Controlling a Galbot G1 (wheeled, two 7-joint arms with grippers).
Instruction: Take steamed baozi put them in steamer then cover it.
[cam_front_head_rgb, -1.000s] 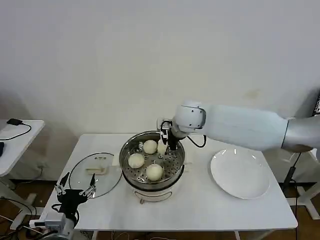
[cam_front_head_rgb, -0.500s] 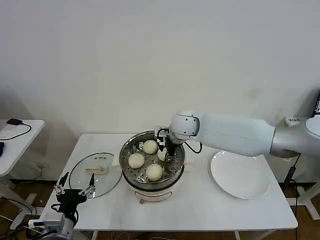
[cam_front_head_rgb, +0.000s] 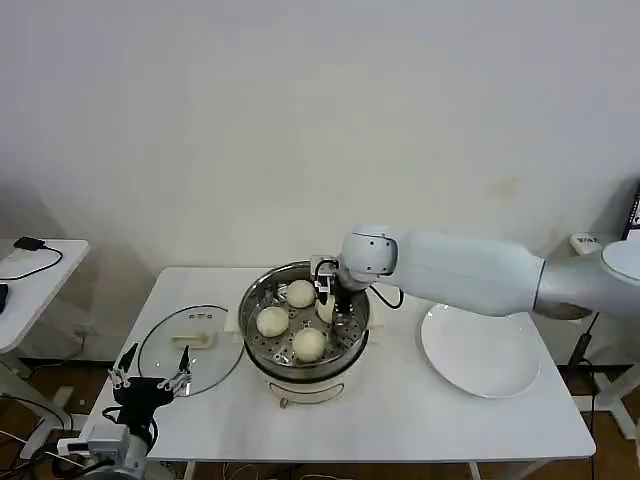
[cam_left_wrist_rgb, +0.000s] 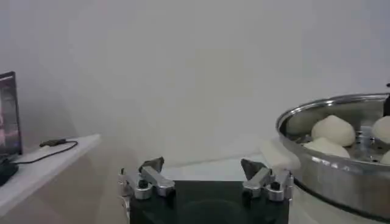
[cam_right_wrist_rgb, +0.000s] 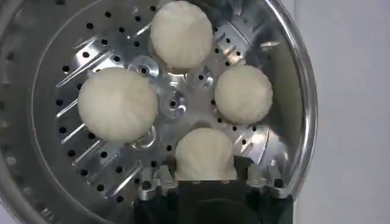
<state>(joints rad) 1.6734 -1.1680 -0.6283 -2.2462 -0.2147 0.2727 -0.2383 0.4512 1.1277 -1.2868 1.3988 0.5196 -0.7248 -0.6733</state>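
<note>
Left hand (cam_front_head_rgb: 150, 385) hangs spread open and empty off the worktop's (cam_front_head_rgb: 400, 420) near-left corner. The cover (cam_front_head_rgb: 190, 345) lies flat beside it, bar handle running side-to-side. Three baozi sit in the steamer (cam_front_head_rgb: 262, 352); the right hand (cam_right_wrist_rgb: 204, 182) is open around the fourth baozi (cam_right_wrist_rgb: 204, 155) on the tray. Covering's left.

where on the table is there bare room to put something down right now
Free patches: the white plate, bare, and the table strip in front of the steamer and plate. Crowded: the steamer tray, with four baozi and the right gripper open around one. The cover fills the left end, the open left gripper hovering at its near edge.
</note>
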